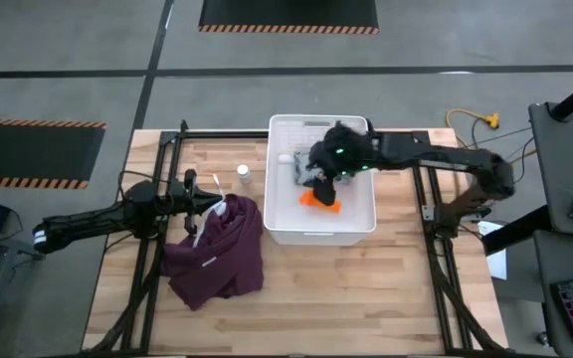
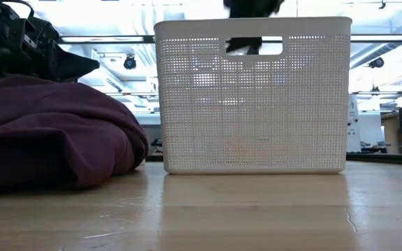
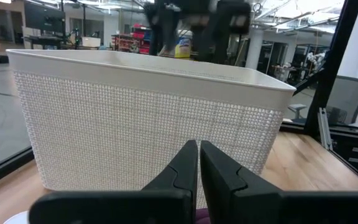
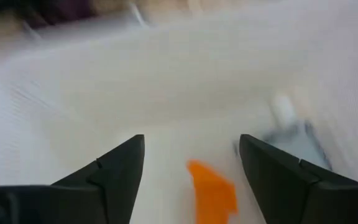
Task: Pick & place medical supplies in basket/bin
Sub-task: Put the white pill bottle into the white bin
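The white slatted bin (image 1: 361, 221) stands mid-table. Inside it lie the orange tube-like piece (image 1: 321, 200), the grey packet (image 1: 300, 172) and a small white bottle (image 1: 286, 157). My right gripper (image 1: 328, 177) hangs open inside the bin's mouth, above these items. In its wrist view the orange piece (image 4: 211, 190) lies on the bin floor between the fingers, with the grey packet (image 4: 296, 140) and the bottle (image 4: 283, 107) beyond. Another white bottle (image 1: 244, 174) stands on the table left of the bin. My left gripper (image 3: 199, 157) is shut, level, pointing at the bin's left wall (image 3: 142, 124).
A maroon garment (image 1: 217, 249) lies heaped on the table left of the bin, just under and in front of my left gripper (image 1: 207, 204). In the low view it fills the left side (image 2: 47, 132). Bare wood lies along the near edge and right of the bin.
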Robot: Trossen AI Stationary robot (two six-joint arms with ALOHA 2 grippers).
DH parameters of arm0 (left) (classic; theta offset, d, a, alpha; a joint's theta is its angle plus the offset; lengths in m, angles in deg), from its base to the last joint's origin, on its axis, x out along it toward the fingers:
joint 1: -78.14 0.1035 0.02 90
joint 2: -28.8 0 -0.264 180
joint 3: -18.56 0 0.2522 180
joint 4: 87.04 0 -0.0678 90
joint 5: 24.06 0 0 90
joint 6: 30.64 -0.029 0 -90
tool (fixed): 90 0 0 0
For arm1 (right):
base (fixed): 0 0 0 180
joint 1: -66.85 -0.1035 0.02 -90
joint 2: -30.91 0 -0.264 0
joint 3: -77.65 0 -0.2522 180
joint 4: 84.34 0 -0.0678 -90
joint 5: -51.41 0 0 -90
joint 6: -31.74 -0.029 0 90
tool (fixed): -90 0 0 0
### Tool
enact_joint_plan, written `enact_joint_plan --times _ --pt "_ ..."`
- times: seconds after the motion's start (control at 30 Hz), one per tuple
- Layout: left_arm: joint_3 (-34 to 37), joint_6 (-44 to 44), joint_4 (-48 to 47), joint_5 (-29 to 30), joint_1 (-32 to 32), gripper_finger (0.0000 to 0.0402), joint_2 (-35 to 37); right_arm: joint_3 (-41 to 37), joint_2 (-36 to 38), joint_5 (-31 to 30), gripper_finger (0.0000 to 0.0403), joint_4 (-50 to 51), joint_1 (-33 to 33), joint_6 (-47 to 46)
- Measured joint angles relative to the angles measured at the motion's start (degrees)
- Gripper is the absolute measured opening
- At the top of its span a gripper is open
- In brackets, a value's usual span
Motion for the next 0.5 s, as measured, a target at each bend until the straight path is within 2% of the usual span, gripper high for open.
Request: enact_joint_plan --times 0.1,0.2,0.33,0.5 --pt "0.01 0.01 -0.22 -0.01 0.0 0.0001 0.0 -0.71 5.67 1.57 0.0244 -5.5 -1.5 -1.07" --pt "0.01 -0.01 -0.27 -0.01 0.0 0.0001 0.0 -5.01 12.63 1.59 0.0236 -15.23 -4.09 -0.54" --pt "0.01 0.0 -0.29 0.01 0.0 0.0001 0.0 -16.73 22.39 1.91 0.0225 -28.4 -6.91 -0.86" --pt "0.01 0.0 -0.29 -0.01 0.0 0.0001 0.02 -31.09 35.8 1.16 0.0209 -31.12 -8.57 -5.99"
